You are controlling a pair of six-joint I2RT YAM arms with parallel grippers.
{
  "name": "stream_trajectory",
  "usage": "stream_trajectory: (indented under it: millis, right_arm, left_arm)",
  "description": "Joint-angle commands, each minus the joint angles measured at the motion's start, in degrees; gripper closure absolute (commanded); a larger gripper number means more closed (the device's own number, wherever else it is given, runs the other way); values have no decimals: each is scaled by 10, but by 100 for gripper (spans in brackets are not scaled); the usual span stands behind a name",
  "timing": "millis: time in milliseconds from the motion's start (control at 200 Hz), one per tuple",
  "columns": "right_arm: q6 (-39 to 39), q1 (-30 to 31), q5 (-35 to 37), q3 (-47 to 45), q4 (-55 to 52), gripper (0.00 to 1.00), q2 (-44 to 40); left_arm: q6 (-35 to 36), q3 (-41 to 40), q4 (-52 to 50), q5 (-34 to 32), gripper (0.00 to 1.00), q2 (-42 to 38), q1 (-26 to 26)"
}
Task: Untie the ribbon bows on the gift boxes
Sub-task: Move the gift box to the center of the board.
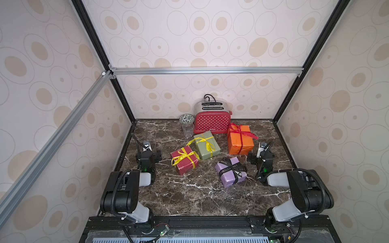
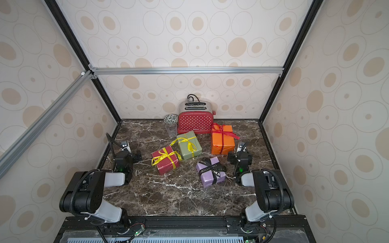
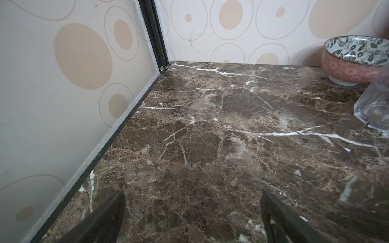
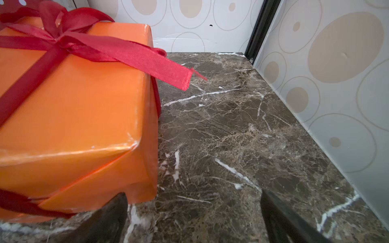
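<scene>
Pincers [image 3: 193,192] [image 4: 193,191] wide, empty; bows [image 1: 183,156] [image 1: 207,143] [image 1: 237,131] [image 1: 230,166] seemingly intact.

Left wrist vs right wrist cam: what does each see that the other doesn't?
Only the left wrist view: the patterned bowl and the clear glass. Only the right wrist view: the orange gift box with its red ribbon bow, tied, one tail reaching past the box edge. Both: the marble table, dotted wall panels, and that arm's own gripper, the left gripper and the right gripper, jaws open, nothing between.
</scene>
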Motion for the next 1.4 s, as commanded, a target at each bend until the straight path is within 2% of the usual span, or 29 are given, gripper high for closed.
stream_trajectory:
  millis: [0,1137,1192,1328,1393]
  right_arm:
    - [4,1,0,4,-2,0,-2]
    - [3,1,4,-2,13,0,-6]
    - [1,3,8,-15,20,0,-31]
    - [-2,5,-7,-12,-96,0,-160]
    - [10,6,-14,-3,-148,0,-221]
  left_arm:
    - [12,3,2,-3,1,-1,-2]
    - [10,-1,13,-5,0,-6,-2]
    - [8,0,-12,-10,1,-35,-2]
    - [-10,40,-153,-64,1,-131,-5]
    - [-75,56,-175,-94,1,-172,-10]
